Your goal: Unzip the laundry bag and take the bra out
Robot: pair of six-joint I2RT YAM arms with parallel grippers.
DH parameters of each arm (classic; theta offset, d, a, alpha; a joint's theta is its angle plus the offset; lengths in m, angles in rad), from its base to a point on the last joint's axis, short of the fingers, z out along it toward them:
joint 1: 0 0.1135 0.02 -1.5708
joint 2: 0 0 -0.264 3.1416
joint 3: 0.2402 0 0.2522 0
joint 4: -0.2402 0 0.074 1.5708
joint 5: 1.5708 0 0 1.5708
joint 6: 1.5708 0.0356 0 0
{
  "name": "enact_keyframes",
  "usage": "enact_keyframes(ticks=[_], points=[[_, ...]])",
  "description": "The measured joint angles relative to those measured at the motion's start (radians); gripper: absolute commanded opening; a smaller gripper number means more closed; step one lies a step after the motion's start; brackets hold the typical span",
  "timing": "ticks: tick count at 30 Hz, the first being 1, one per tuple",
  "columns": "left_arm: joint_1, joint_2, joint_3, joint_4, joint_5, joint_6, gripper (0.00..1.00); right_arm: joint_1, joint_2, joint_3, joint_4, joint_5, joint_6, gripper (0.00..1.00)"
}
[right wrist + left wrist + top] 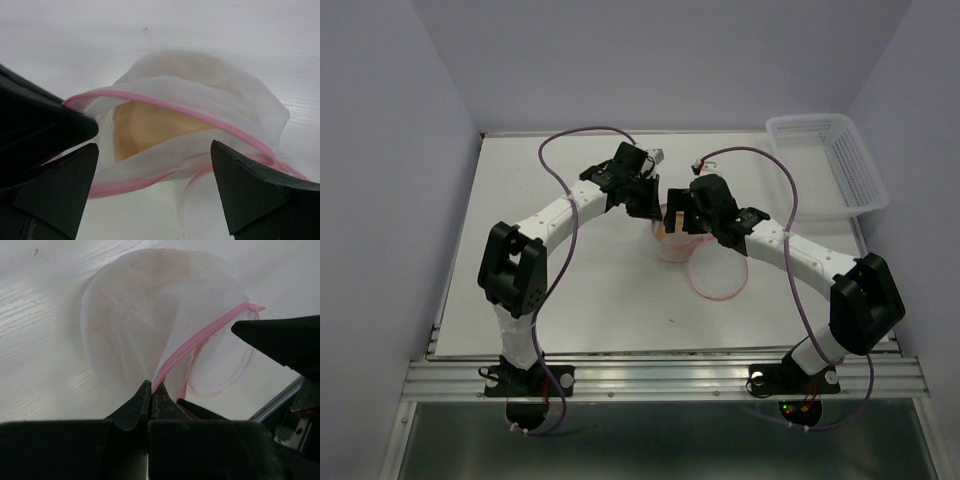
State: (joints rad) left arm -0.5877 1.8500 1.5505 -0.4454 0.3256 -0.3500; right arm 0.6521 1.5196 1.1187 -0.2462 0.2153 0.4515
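Note:
The laundry bag (672,243) is a white mesh pouch with a pink zipper rim, lying mid-table between both grippers. My left gripper (151,388) is shut on the pink rim and lifts one half of the bag (150,325). The bag (210,95) gapes open toward the right wrist view. The tan bra (145,127) shows inside the opening; a tan sliver of it (674,222) shows from above. My right gripper (152,175) is open just in front of the opening, its fingers (250,190) apart and empty. My left gripper (648,200) and right gripper (688,212) flank the bag.
A white lattice plastic basket (828,165) stands at the back right of the table. The loose pink rim of the bag's lower half (715,285) trails on the table toward the front right. Purple cables loop over both arms.

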Motion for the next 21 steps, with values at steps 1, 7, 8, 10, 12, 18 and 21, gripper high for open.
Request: enact_keyframes(ticks=[1, 7, 8, 10, 12, 18, 21], points=[[0.000, 0.000, 0.000, 0.000, 0.000, -0.001, 0.00, -0.014, 0.021, 0.003, 0.009, -0.010, -0.003, 1.00], [0.000, 0.000, 0.000, 0.001, 0.004, -0.012, 0.00, -0.043, 0.121, 0.033, 0.020, -0.043, -0.022, 1.00], [0.000, 0.000, 0.000, 0.001, 0.006, -0.013, 0.00, -0.043, 0.130, 0.037, 0.020, -0.045, -0.027, 1.00], [0.000, 0.000, 0.000, 0.000, 0.006, -0.015, 0.00, -0.043, 0.151, 0.051, 0.019, -0.045, -0.037, 1.00], [0.000, 0.000, 0.000, 0.000, 0.007, -0.016, 0.00, -0.043, 0.171, 0.071, 0.021, -0.044, -0.046, 1.00], [0.007, 0.000, 0.000, 0.000, 0.006, -0.018, 0.00, -0.044, 0.199, 0.063, 0.109, -0.079, -0.100, 1.00], [0.012, 0.000, 0.000, -0.004, 0.002, -0.019, 0.00, -0.049, 0.197, -0.005, 0.242, -0.122, -0.142, 1.00]])
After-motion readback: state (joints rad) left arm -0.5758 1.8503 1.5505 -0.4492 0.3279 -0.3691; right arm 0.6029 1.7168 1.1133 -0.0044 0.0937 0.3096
